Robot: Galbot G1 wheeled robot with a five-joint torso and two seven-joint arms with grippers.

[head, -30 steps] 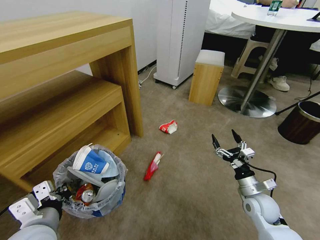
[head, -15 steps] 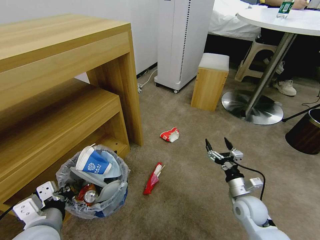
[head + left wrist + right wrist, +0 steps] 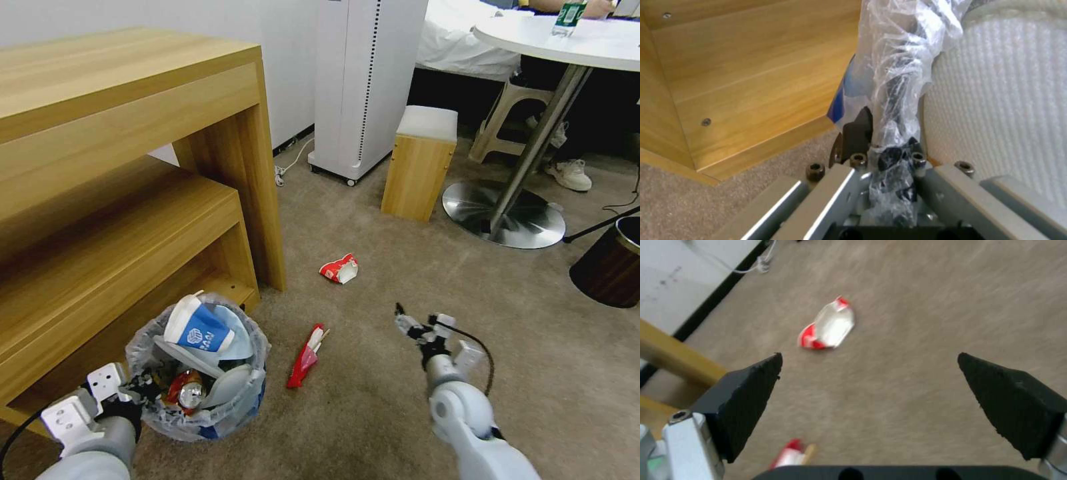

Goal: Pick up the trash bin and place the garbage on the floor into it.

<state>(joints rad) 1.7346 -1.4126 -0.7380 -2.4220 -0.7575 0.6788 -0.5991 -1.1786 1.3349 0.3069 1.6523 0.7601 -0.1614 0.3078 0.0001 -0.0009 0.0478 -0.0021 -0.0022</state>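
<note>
Lower and rolled over now compared with half a second ago, the right gripper (image 3: 415,326) has dropped toward the floor (image 3: 373,413) with its wrist turned, while the trash bin (image 3: 200,373) has edged a little to the right with the left arm.

Nearest, the left gripper (image 3: 137,390) is clenched on the bin's rim; the left wrist view shows the crinkled liner bag (image 3: 893,100) and dark rim pinched between the fingers (image 3: 856,133). The bin sits low at the robot's left, beside the wooden bench (image 3: 133,200), already holding a blue-white paper cup (image 3: 197,328), a can (image 3: 190,393) and white slippers (image 3: 227,380).

Just beyond the bin, between it and the right gripper, lies the red wrapper (image 3: 305,348) with a wooden stick poking from it. The right gripper's jaws are spread wide, holding nothing; the right wrist view looks between them at carpet, with the wrapper (image 3: 789,453) at the near edge and the crushed red-white paper cup (image 3: 829,325) farther ahead.

To do this step well, I judge the gripper should settle on one target, probably the nearer wrapper, centre the jaws across its narrow width, and press lightly into the pile so a fingertip gets under the flat edge. The bin should be held level and close, so the drop is short.

Farther off stand a wooden stool (image 3: 419,163) and a round table's steel base (image 3: 503,217).
</note>
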